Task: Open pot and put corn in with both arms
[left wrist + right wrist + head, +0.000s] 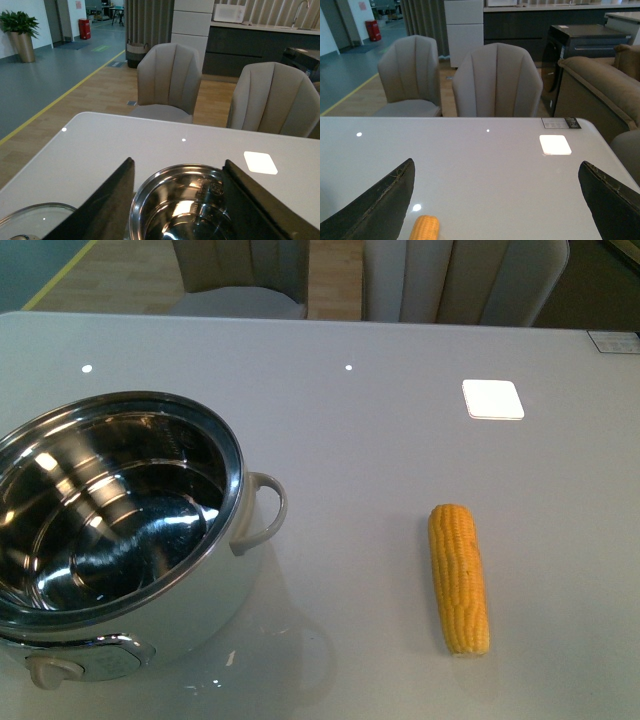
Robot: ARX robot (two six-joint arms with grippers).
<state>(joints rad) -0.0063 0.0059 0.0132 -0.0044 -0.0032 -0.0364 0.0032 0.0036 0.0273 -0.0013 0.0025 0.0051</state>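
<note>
Though above pot (175, 210), left gripper (178, 161) wide, empty.

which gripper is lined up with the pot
The left gripper: its open fingers frame the pot. The right gripper frames bare table, the corn near one finger.

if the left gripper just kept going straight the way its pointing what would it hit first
Most likely the pot: its open mouth sits between the spread fingers of the left gripper, close ahead. Depth is unclear, so it might pass over the rim.
</note>
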